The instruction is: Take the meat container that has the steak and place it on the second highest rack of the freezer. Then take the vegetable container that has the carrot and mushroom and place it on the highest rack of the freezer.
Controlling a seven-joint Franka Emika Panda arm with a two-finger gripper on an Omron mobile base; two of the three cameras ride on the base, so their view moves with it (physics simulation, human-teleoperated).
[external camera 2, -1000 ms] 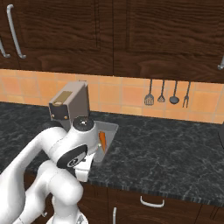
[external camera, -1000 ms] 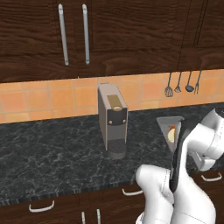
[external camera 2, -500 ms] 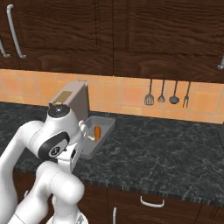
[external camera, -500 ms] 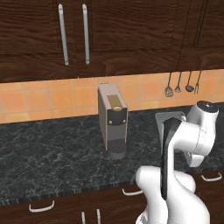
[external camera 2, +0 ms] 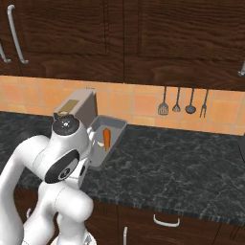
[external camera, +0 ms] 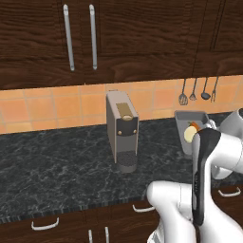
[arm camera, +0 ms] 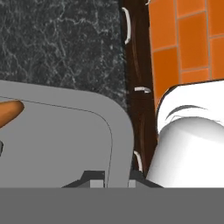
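While gripper (arm camera: 111,183) clamps vegetable container (external camera 2: 113,133) — coffee machine (external camera: 122,130) stands beside.

You've got the vegetable container (external camera 2: 116,128), a shallow grey rectangular tray, held roughly level above the dark counter; the orange carrot (external camera 2: 106,138) lies lengthwise inside; the cream mushroom (external camera: 190,135) sits beside it.
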